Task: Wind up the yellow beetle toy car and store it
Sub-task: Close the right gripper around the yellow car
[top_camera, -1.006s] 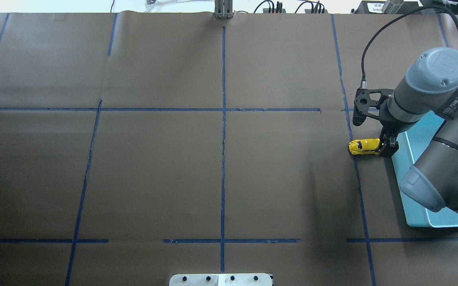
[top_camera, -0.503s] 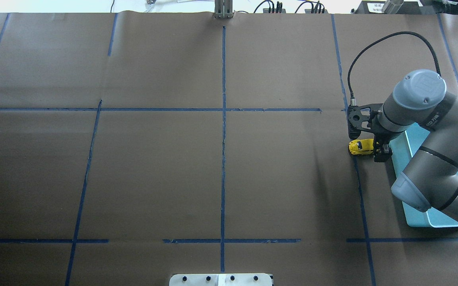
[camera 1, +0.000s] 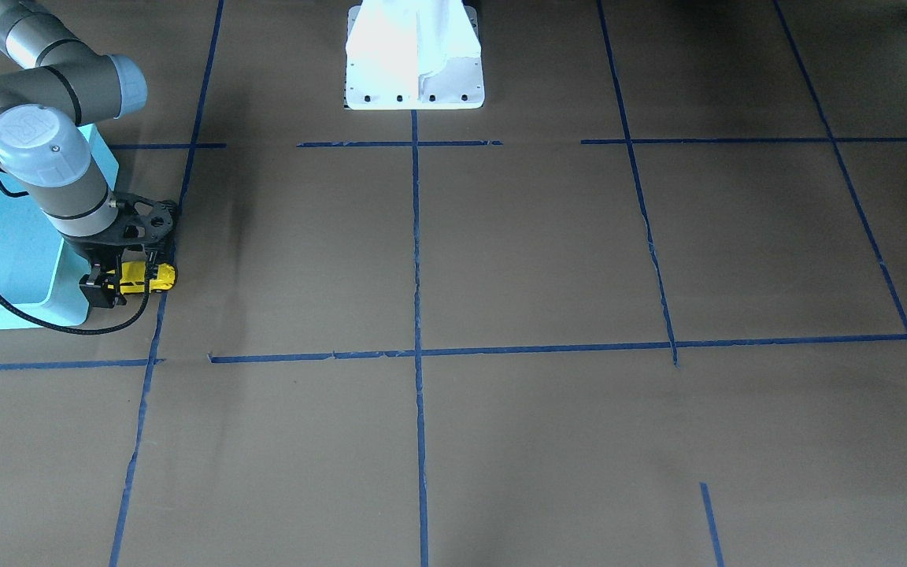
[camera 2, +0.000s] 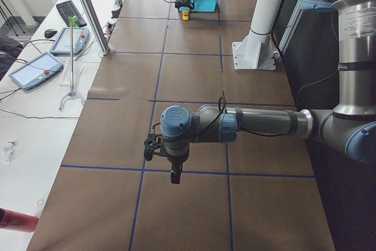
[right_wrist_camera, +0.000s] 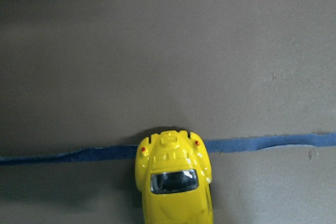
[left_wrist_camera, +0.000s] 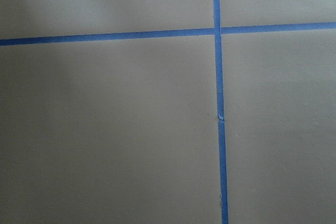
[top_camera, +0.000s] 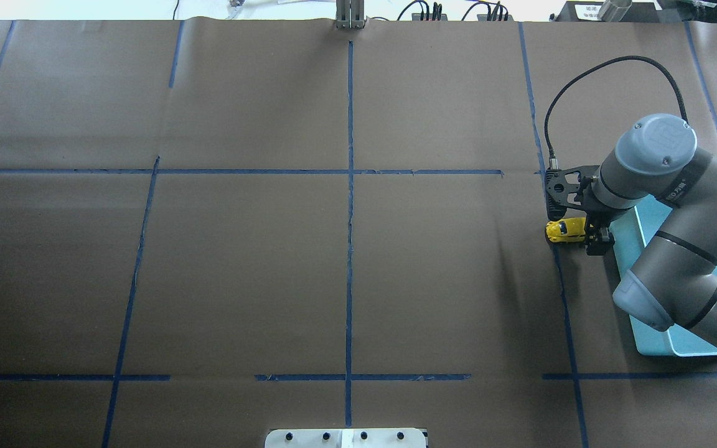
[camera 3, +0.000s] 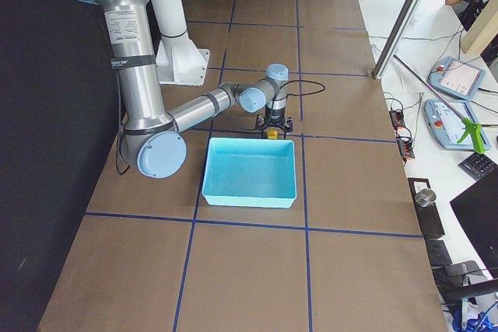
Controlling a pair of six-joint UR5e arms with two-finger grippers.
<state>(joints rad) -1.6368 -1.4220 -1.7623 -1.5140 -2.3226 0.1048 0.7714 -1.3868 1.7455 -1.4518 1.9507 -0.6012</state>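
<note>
Big drop for the right arm (top_camera: pixel 676 205) compared with a second ago, wrist much closer to the table, then barely any change over the last half second. Same spot for the yellow toy car (top_camera: pixel 562 230) the whole time: far right of the table in the overhead view, flat on its wheels on the brown paper (top_camera: pixel 346 274), just left of the turquoise bin (top_camera: pixel 663 345) and not in it. Down low at the bin end of the car, the right gripper (top_camera: pixel 594 233), one finger either side of it. Can't tell if actually clamped or only straddling. Other end of the car, with two red dots, right on a blue tape line (right_wrist_camera: pixel 262 141). As for the left gripper (camera 2: pixel 176 174), way off toward the opposite end of the table, hanging over bare paper near a tape crossing. Open.
</note>
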